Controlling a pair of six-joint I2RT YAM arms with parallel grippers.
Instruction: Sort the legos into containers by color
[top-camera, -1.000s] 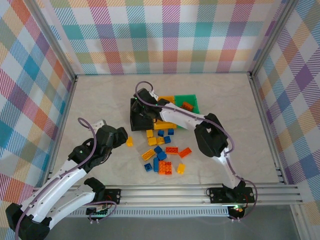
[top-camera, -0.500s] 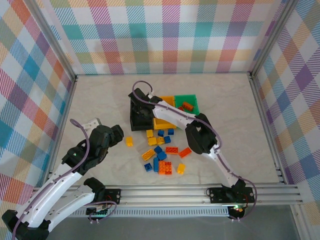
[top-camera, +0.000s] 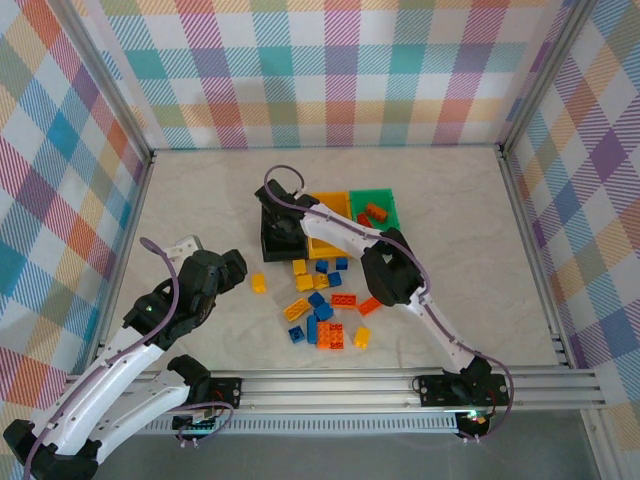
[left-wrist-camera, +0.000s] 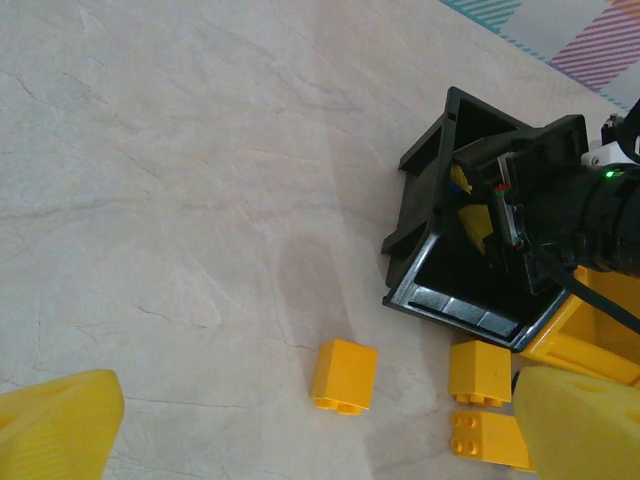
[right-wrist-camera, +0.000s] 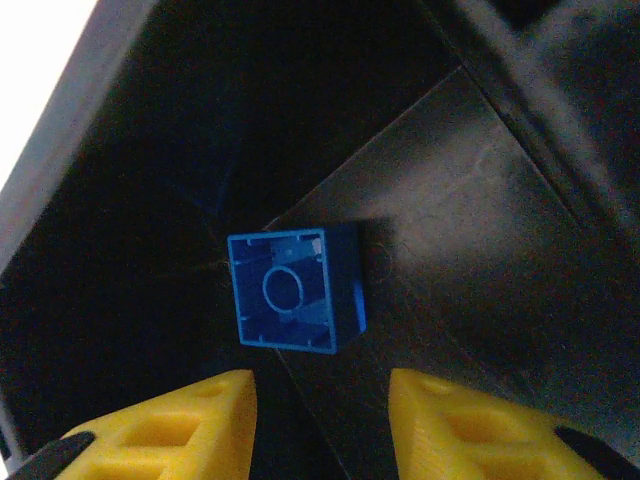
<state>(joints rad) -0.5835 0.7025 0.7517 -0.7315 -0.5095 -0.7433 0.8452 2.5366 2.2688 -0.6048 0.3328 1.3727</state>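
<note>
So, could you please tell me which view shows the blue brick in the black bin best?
The right wrist view: the blue brick shows its underside on the black bin floor, beyond the right tool. From the top external view the right arm hides it; in the left wrist view the right tool and the bin's wall hide most of it.

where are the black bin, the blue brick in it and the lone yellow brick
black bin (left-wrist-camera: 455, 308): left wrist view, near wall
blue brick (right-wrist-camera: 295, 290): right wrist view, hollow underside
yellow brick (left-wrist-camera: 343, 372): left wrist view, side face
</note>
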